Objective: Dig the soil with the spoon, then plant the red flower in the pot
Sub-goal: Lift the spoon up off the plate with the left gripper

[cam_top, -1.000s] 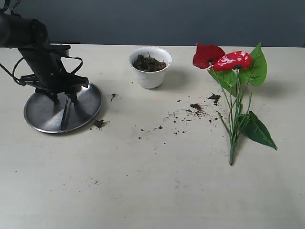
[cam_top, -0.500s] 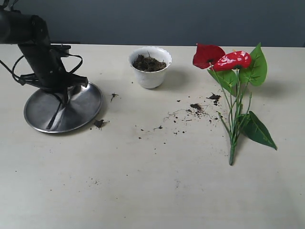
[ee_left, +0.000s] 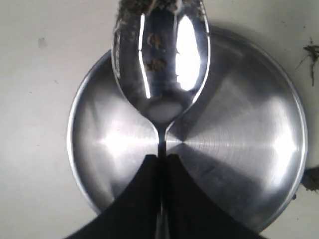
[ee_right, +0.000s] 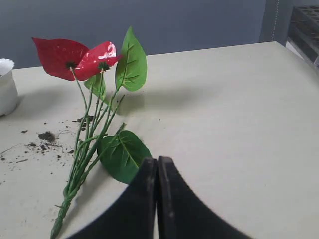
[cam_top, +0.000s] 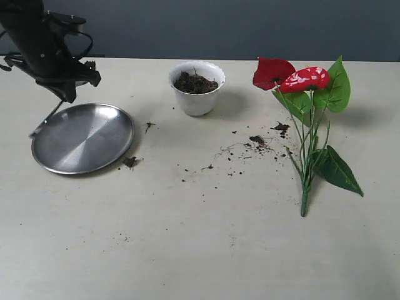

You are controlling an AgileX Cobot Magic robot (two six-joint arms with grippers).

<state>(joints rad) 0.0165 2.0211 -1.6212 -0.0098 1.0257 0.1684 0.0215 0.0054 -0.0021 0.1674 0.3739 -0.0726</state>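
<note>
Left pincer [ee_left: 160, 159] around shiny, seemingly dirt-specked spoon [ee_left: 162, 64]

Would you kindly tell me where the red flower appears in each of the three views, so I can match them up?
Exterior view: the red flower lies at the right, blooms toward the far side, right of the pot.
Left wrist view: not in it.
Right wrist view: the red flower lies flat, blooms on the pot's side.
Shared landmark: the pot, in the exterior and right wrist views.

Left tool [ee_left: 160, 160] pinches the spoon [ee_left: 162, 59] handle, held aloft; right tool [ee_right: 157, 164] fully closed.
</note>
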